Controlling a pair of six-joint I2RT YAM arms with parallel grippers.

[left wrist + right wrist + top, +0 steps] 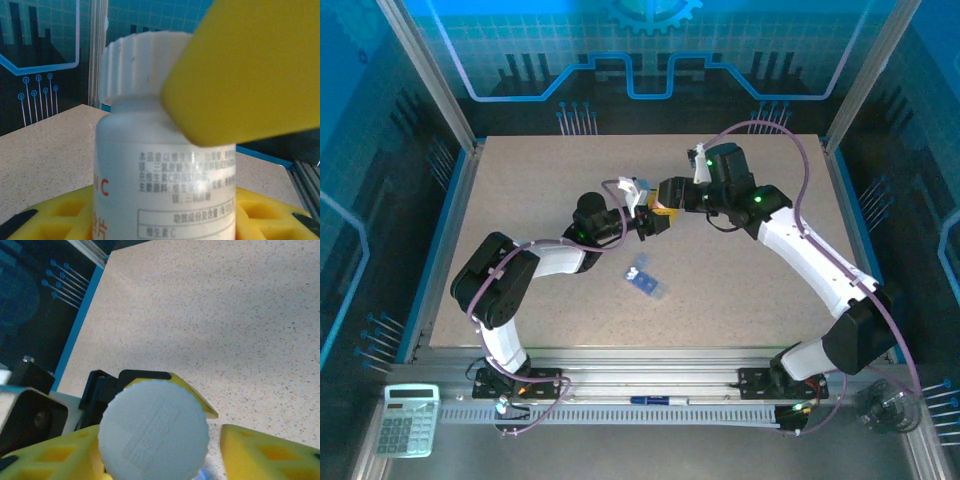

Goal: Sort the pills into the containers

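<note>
Right claw finger (250, 70) across cap (131, 65); bottle (165, 190) label (Chinese) reads 维生素C.

two white-and-black arms
left arm (555, 262) and right arm (810, 255) have white shells between rounded black joints, black bases (515, 382) bolted at the near edge, purple cables (752, 123) looping along them, small green lights (757, 198) and blocky yellow fingers (260, 452) with square pockets.
</note>
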